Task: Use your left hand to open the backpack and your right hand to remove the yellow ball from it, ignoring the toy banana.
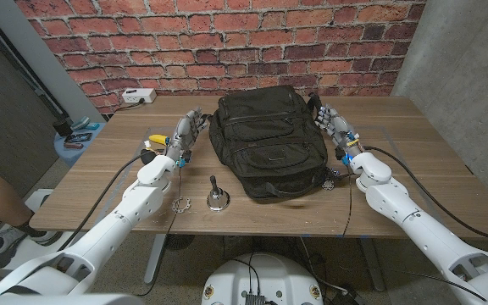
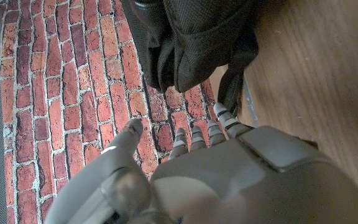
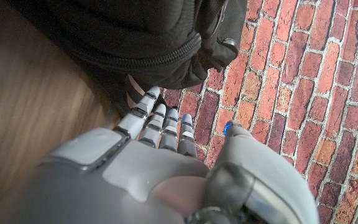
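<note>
Backpack (image 1: 267,140) zipped; left hand (image 1: 188,133) and right hand (image 1: 335,125) flank it empty, fingers extended; left should pinch zipper pull squarely.

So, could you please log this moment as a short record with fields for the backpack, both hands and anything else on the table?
backpack: black backpack lying in the middle of the wooden table, zips closed as far as the views show
left hand: left hand beside the backpack's left side, fingers apart, holding nothing
right hand: right hand beside the backpack's right side, fingers extended, holding nothing
yellow ball: not visible
other items: small metal bell near the front edge; white power strip at the far left corner
</note>
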Tool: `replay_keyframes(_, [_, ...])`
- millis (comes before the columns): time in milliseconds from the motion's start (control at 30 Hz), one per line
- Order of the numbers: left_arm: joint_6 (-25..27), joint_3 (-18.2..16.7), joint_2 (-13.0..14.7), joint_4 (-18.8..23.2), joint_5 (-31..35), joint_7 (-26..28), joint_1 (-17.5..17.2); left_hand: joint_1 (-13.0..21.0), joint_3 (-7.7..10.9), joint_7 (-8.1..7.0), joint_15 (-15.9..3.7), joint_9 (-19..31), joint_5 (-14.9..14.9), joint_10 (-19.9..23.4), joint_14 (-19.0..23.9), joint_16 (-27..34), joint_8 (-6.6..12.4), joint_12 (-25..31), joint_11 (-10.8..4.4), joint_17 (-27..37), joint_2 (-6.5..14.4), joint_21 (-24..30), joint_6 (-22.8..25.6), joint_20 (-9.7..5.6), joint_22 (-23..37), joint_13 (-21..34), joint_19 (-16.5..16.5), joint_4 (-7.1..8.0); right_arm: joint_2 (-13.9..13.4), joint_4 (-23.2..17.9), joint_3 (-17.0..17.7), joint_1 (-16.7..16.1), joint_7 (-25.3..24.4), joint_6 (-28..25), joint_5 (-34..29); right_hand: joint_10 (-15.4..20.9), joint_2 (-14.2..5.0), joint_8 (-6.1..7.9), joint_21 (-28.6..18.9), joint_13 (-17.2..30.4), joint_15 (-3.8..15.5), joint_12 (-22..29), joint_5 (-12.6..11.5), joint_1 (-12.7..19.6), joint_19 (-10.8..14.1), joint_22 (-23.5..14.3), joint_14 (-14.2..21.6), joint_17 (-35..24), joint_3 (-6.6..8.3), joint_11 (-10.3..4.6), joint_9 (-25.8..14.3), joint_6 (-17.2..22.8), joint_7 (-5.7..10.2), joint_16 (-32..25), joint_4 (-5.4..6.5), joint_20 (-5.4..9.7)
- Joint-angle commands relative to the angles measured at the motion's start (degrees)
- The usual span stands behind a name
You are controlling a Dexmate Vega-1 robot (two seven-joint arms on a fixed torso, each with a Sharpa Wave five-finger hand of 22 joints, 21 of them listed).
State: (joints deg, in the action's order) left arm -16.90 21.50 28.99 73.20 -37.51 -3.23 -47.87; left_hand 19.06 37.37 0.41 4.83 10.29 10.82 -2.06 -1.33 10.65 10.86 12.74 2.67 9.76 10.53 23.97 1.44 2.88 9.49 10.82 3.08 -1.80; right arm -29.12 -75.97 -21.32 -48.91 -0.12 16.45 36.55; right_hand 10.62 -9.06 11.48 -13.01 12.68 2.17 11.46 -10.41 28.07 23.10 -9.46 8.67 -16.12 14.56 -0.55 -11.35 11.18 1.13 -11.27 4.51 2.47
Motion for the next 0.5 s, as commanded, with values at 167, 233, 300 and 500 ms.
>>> replay_keyframes(167, [0.0, -0.3, 1.3, 0.6, -0.1, -1.0, -0.6, 1.0, 0.46, 0.52, 0.40, 0.1, 0.5, 0.1, 0.2, 0.2, 0.16, 0.1, 0.54, 0.0, -0.2, 0.0, 0.4, 0.03, 0.3, 0.3, 0.6, -0.35, 0.1, -1.9, -0.6, -0.6, -1.5, -0.3, -1.2, 0.3, -0.01, 0.23, -0.1, 0.0, 1.23, 0.4, -0.2, 0.4, 0.5, -0.3, 0.3, -0.1, 0.50, 0.20, -0.1, 0.6, -0.06, -0.3, -0.07, 2.78])
replay_keyframes(233, [0.1, -0.4, 1.8, 1.1, 0.1, -0.9, -0.8, 1.1, 0.50, 0.68, 0.43, 0.1, 0.5, 0.1, 0.2, 0.2, 0.17, 0.1, 0.41, 0.0, -0.2, 0.0, 0.5, 0.05, 0.3, 0.3, 0.6, -0.49, -0.1, -2.3, -0.6, -0.7, -1.9, -0.4, -1.5, 0.2, -0.02, 0.23, -0.1, 0.0, 1.20, 0.3, -0.2, 0.4, 0.5, -0.3, 0.3, 0.0, 0.52, 0.15, -0.1, 0.6, -0.03, -0.3, -0.08, 2.78])
replay_keyframes(300, [0.2, -0.5, 2.2, 1.5, 0.2, -0.9, -0.9, 1.2, 0.54, 0.77, 0.43, 0.1, 0.6, 0.1, 0.2, 0.2, 0.16, 0.1, 0.39, 0.0, -0.3, -0.1, 0.6, 0.02, 0.3, 0.3, 0.6, -0.63, 0.0, -2.5, -0.6, -0.8, -2.0, -0.3, -1.6, 0.2, -0.02, 0.22, -0.1, 0.0, 1.22, 0.3, -0.2, 0.4, 0.6, -0.3, 0.3, 0.0, 0.56, 0.17, -0.1, 0.6, -0.09, -0.3, -0.10, 2.78])
replay_keyframes(500, [0.1, -0.9, 3.2, 2.4, 0.3, -1.0, -1.4, 1.6, 0.65, 0.83, 0.44, 0.1, 0.7, 0.1, 0.2, 0.1, 0.11, 0.0, 0.44, 0.0, -0.4, -0.3, 0.6, 0.00, 0.3, 0.3, 0.7, -1.06, 0.2, -2.6, -0.6, -0.8, -2.4, 0.5, -2.2, 0.2, 0.01, 0.18, 0.0, 0.0, 1.17, 0.3, -0.2, 0.4, 0.5, -0.3, 0.3, 0.1, 0.67, 0.22, 0.0, 0.5, -0.21, -0.3, -0.23, 2.72])
